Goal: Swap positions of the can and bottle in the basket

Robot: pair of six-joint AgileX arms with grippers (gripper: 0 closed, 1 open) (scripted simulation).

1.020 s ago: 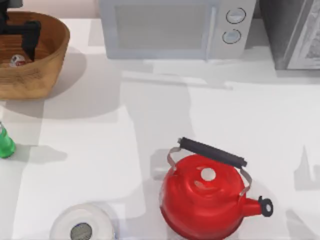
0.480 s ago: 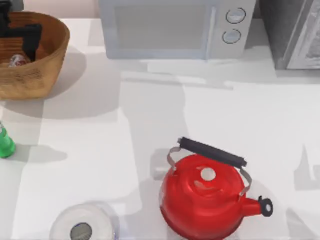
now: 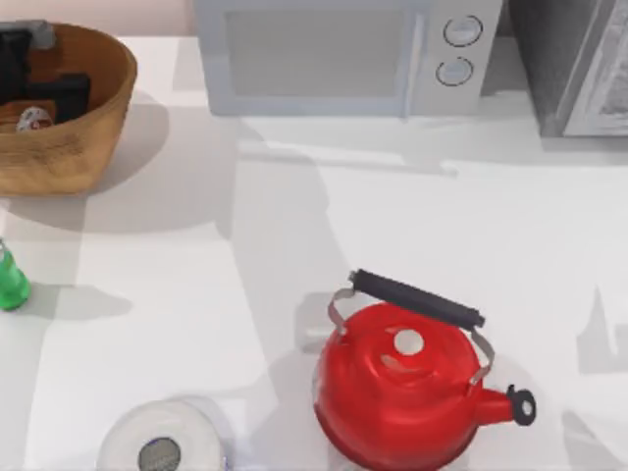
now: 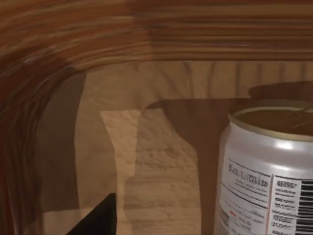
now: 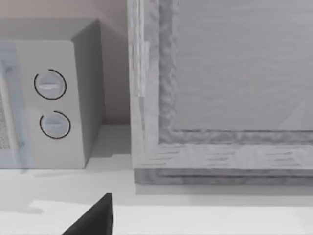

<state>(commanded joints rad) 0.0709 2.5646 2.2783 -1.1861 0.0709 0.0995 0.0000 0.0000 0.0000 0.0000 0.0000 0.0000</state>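
At the near edge of the counter [image 3: 196,275] stood a white paper roll [image 3: 160,442] and, to its right, a red kettle [image 3: 407,388] with a black handle. Further back, at the far left edge, the green bottle [image 3: 10,283] stood on the counter outside the basket [image 3: 93,108]. Beyond it, in the back left corner, the left gripper [image 3: 44,74] reached down into the basket, close beside the can [image 3: 32,119], which sat on the wicker floor; I cannot tell whether it was released or clenched. A microwave [image 3: 343,54] lined the back, with a grey cabinet [image 3: 579,64] to its right.
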